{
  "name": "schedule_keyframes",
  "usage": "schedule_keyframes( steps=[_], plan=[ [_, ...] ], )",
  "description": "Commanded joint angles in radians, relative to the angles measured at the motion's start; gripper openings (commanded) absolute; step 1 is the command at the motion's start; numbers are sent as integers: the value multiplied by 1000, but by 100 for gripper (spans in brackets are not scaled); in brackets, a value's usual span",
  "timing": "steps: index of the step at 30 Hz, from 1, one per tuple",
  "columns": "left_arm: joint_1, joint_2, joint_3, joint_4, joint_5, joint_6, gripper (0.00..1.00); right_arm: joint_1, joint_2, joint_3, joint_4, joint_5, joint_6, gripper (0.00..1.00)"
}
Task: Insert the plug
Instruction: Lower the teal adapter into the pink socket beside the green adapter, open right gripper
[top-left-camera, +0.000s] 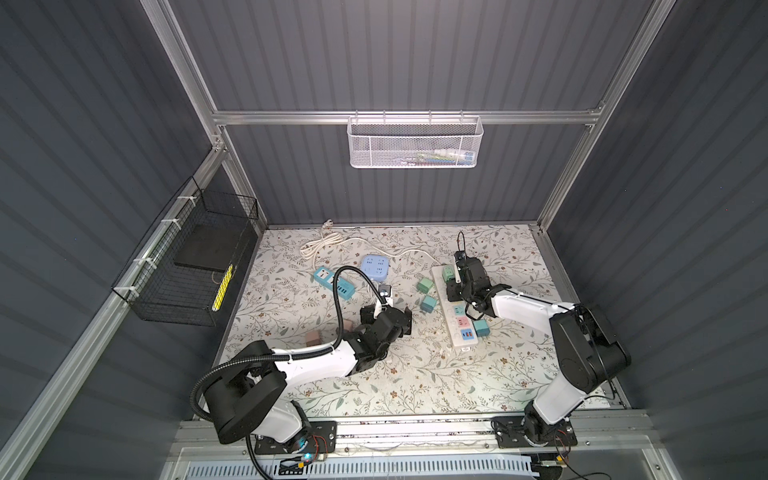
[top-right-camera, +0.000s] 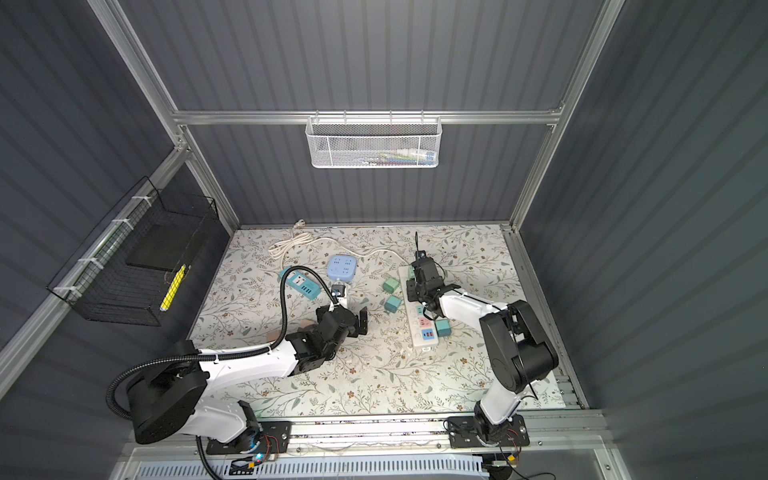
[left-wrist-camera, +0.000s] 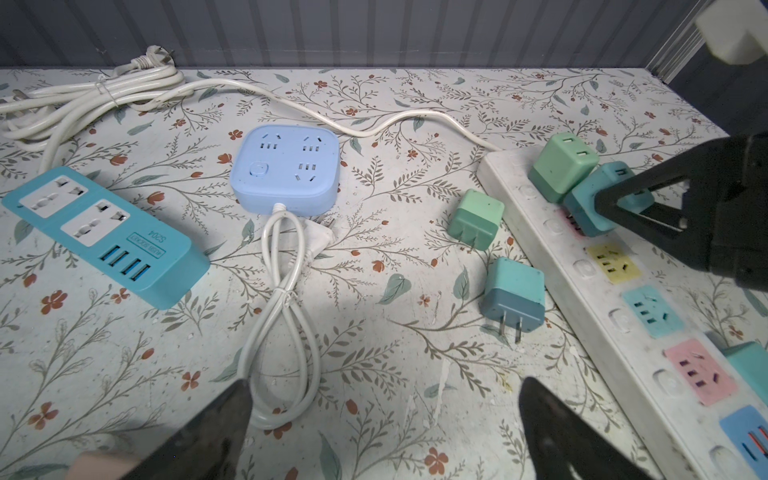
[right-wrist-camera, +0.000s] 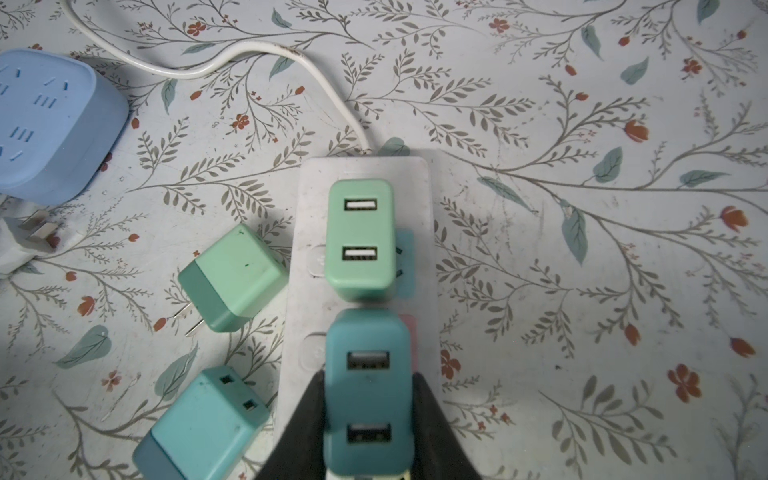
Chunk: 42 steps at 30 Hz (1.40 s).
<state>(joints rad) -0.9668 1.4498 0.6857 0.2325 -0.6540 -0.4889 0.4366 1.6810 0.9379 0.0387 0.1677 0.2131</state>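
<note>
The teal plug (right-wrist-camera: 368, 395) stands on the white power strip (right-wrist-camera: 419, 199) at its pink socket, touching the green plug (right-wrist-camera: 359, 237) seated in the next socket; how deep its prongs sit cannot be told. The right claw (right-wrist-camera: 368, 419) pinches it from both sides. The left claw (left-wrist-camera: 386, 395) hangs spread wide and empty over the bench (right-wrist-camera: 582, 291)

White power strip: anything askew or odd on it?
Yes. The teal plug in the shut right gripper sits tilted over a pink socket, touching the green plug. It does not look fully seated in the white power strip.
</note>
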Motion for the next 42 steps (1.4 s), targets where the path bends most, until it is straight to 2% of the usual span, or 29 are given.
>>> schedule_keyframes(
  steps=[1,14,17,21,29,34,37,42],
  plan=[
    [8,-15,-2,19,1,26,100,-1,16,12,-27,16,4,18],
    [28,-39,-28,54,0,31,100,31,82,44,-173,14,51,17],
    [32,-39,-23,65,8,31,100,31,99,-4,-109,-6,74,17],
    [33,-35,-20,60,13,43,100,68,155,49,-209,13,72,17],
    [42,-56,-29,41,24,46,100,69,162,63,-243,-10,84,24],
    [40,-97,-41,15,19,42,100,69,116,113,-281,-17,85,34],
    [41,-119,-50,12,21,40,100,69,101,169,-323,-20,76,48],
    [43,-165,-36,-5,-6,48,100,64,29,205,-342,-17,62,63]
  ],
)
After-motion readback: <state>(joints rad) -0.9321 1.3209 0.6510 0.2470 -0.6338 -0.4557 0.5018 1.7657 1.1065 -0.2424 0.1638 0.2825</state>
